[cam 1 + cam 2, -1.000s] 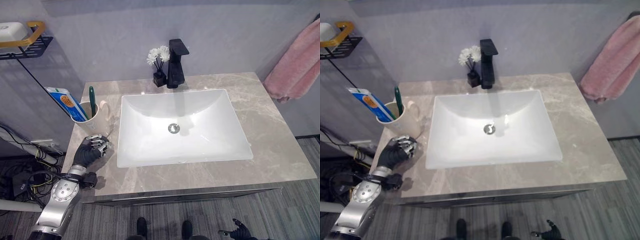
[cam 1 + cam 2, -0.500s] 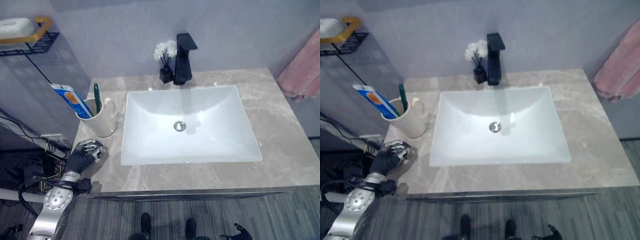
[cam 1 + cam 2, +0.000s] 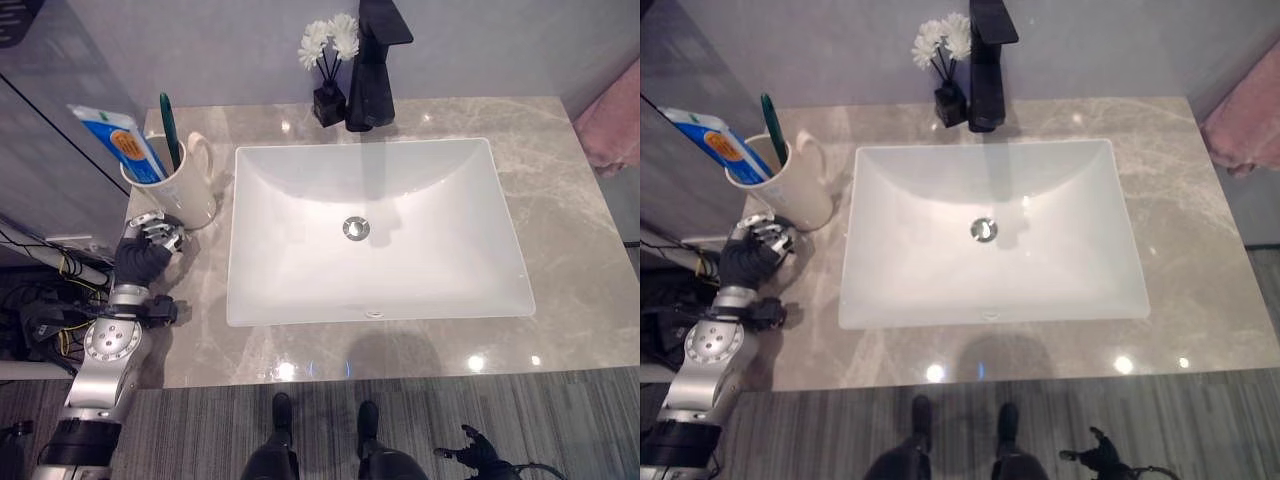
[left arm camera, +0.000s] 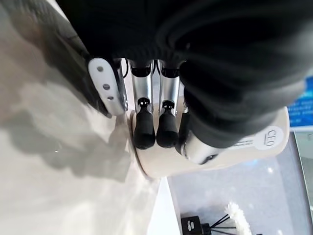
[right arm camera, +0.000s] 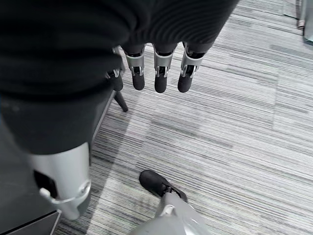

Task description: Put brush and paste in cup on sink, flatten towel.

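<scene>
A cream cup [image 3: 178, 197] stands at the counter's left end. It holds a blue and white toothpaste tube [image 3: 116, 140] and a green toothbrush [image 3: 168, 128], both leaning left. My left hand [image 3: 142, 256] rests on the counter just in front of the cup, nearly closed. Its relaxed fingers [image 4: 145, 125] touch the foot of the cup [image 4: 234, 156]. A pink towel [image 3: 1248, 122] hangs bunched at the right edge, beyond the counter. My right hand [image 5: 161, 73] hangs low over the floor, fingers straight, holding nothing.
A white rectangular basin [image 3: 300, 200] fills the middle of the grey marble counter [image 3: 570, 260]. A black faucet [image 3: 375, 65] and a small black vase of white flowers [image 3: 328, 60] stand behind it against the wall.
The whole picture has shifted as the camera moved closer over the sink. My left hand stays at the cup's foot, a little further toward the counter's left edge.
</scene>
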### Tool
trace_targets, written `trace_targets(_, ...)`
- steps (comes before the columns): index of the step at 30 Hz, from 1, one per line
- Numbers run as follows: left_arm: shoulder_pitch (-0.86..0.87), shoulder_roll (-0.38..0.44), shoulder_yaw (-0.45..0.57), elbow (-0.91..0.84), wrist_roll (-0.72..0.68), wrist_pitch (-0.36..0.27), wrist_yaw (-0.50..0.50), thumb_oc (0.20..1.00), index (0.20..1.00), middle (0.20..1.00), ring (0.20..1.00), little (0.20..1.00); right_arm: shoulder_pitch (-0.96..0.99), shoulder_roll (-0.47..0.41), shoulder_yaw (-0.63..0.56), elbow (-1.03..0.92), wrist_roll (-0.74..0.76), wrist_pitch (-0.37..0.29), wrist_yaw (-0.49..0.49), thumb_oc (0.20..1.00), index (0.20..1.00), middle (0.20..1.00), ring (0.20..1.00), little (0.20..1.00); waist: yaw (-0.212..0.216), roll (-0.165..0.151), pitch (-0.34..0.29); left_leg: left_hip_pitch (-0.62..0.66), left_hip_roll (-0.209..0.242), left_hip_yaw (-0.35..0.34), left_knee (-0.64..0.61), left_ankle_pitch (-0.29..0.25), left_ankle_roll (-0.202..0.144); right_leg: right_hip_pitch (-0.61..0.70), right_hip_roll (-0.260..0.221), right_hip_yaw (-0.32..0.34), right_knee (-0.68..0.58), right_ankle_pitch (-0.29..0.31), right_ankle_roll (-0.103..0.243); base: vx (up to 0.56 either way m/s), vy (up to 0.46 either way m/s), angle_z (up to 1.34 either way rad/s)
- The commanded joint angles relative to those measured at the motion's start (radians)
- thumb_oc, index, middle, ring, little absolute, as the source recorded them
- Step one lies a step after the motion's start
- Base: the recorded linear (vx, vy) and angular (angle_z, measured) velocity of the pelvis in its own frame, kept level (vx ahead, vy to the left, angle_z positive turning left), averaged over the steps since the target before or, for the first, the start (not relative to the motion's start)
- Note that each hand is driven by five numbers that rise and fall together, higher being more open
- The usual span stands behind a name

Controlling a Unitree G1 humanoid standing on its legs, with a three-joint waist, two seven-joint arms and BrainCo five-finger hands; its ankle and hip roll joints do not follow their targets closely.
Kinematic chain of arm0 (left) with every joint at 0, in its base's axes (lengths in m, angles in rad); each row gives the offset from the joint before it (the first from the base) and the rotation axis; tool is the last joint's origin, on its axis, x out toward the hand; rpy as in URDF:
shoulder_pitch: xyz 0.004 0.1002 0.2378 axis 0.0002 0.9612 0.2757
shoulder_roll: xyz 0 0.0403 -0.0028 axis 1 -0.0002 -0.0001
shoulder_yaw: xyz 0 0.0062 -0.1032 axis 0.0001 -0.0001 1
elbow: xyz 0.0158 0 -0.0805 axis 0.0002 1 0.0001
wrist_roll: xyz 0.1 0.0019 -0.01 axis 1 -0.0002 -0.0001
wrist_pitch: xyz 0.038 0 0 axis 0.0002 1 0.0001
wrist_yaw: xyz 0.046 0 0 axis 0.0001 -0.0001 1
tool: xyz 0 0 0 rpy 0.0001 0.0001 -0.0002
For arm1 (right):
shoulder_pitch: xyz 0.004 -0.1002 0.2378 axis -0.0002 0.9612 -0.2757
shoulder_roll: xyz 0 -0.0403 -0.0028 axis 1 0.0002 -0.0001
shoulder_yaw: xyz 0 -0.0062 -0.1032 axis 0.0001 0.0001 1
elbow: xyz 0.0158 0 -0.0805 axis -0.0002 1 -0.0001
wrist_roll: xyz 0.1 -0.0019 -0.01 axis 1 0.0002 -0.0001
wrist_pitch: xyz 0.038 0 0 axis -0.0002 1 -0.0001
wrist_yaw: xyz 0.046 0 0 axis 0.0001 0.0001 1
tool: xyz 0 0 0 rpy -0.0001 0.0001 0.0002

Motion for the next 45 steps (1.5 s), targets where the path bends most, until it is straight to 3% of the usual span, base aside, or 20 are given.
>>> trace_targets(1,-0.009,0.028,-0.040,0.077,0.038,0.019,0.027,0.200,0.200,0.200,0.200,0.200,-0.026,-0.016,0.045,-0.026,0.013,0.006,-0.011,1.000,1.000,1.000,1.000,1.000,-0.026,-0.020,0.008,0.019,-0.008,-0.006,0.001,-0.018,0.000,-0.033,-0.032,0.057,-0.002,0.070,0.033,0.00,0.000,0.00)
trace_targets(12,-0.046,0.047,-0.038,0.122,0.043,0.016,0.047,0.200,0.200,0.200,0.200,0.200,-0.036,-0.021,0.053,-0.021,0.003,0.007,-0.009,1.000,1.000,1.000,1.000,1.000,-0.037,-0.019,0.005,0.007,-0.008,0.017,0.001,-0.025,0.001,-0.065,-0.033,0.083,-0.002,0.074,0.037,0.01,0.013,-0.08)
trace_targets(29,-0.153,0.004,-0.074,0.249,0.085,0.031,0.106,0.200,0.200,0.200,0.200,0.200,-0.033,-0.017,0.074,-0.046,-0.007,0.007,-0.010,1.000,1.000,1.000,1.000,1.000,-0.050,-0.042,0.032,0.006,-0.008,0.001,0.001,-0.027,0.003,-0.055,-0.028,0.065,-0.001,0.070,0.032,0.00,0.000,0.00)
trace_targets(38,0.019,-0.015,-0.001,0.139,0.067,0.026,0.051,0.200,0.200,0.200,0.200,0.200,-0.014,-0.014,0.057,-0.020,-0.023,0.013,0.005,1.000,1.000,1.000,1.000,1.000,-0.031,-0.052,-0.006,0.062,0.003,0.007,0.001,-0.043,0.001,-0.004,-0.023,0.064,-0.002,0.053,0.028,0.03,-0.007,0.00)
trace_targets(39,0.095,-0.004,0.027,0.071,0.063,0.019,0.019,0.200,0.200,0.200,0.200,0.200,-0.006,-0.017,0.040,-0.017,-0.024,0.012,0.009,1.000,1.000,1.000,1.000,1.000,-0.021,-0.046,-0.016,0.071,0.002,0.004,0.001,-0.043,0.001,0.006,-0.024,0.061,-0.002,0.050,0.027,0.00,0.000,0.00)
trace_targets(45,0.188,-0.009,0.051,0.035,0.040,0.014,-0.014,0.200,0.200,0.200,0.200,0.200,-0.008,-0.016,0.037,0.000,-0.025,0.008,0.014,1.000,1.000,1.000,1.000,1.000,-0.010,-0.038,-0.022,0.068,0.001,0.000,0.001,-0.040,0.002,0.003,-0.023,0.060,-0.002,0.050,0.027,-0.01,-0.003,0.00)
